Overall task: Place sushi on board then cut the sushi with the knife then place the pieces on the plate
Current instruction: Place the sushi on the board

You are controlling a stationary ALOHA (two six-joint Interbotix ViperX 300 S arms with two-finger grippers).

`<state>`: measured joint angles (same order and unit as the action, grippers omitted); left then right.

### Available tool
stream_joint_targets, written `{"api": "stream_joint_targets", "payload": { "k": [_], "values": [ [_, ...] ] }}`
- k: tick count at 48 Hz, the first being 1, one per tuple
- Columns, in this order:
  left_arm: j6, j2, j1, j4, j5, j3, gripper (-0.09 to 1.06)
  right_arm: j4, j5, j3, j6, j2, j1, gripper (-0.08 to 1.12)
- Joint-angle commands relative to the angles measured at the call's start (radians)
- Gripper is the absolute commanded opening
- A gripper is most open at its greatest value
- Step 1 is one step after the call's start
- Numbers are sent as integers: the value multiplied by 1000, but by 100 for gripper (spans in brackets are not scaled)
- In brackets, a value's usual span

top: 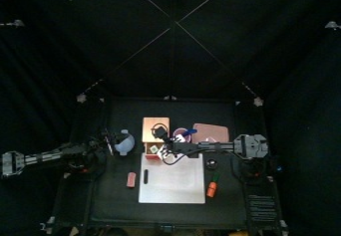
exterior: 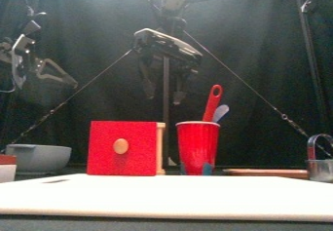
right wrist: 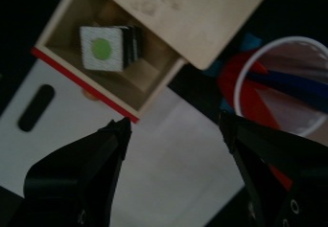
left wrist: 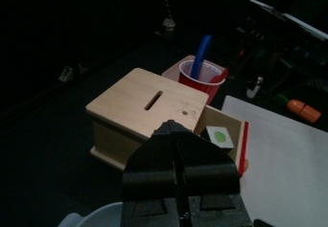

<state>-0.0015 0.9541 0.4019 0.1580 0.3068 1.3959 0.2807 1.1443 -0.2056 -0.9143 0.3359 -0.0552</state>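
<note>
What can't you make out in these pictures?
- Sushi: the drawer front hides it in the front view. The wrist views show only its top and a dark side, so the number of blocks is unknown.
- Orange thing and red thing by the board: too small in the top view to name.
- Grey thing: cut off by the front view's right edge.

A pale wooden box (left wrist: 144, 104), its red drawer front (exterior: 127, 148) pulled open, sits centre frame in the front view. A blue-grey bowl (exterior: 37, 157) stands lower left, and a red cup (exterior: 198, 147) is just right of the box.
</note>
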Motion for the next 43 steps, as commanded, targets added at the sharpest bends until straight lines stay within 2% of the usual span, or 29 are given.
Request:
{"api": "stream_joint_targets", "payload": {
  "k": [1,12,43],
  "values": [
    [2,-5,9,2,3,-31,16,5,3,-118,3,46,2,101],
    [2,-5,14,3,2,-25,16,0,23,-219,3,153,-6,101],
    [0,-5,14,3,-11,-21,16,-8,3,-227,-6,181,-38,101]
  ]
}}
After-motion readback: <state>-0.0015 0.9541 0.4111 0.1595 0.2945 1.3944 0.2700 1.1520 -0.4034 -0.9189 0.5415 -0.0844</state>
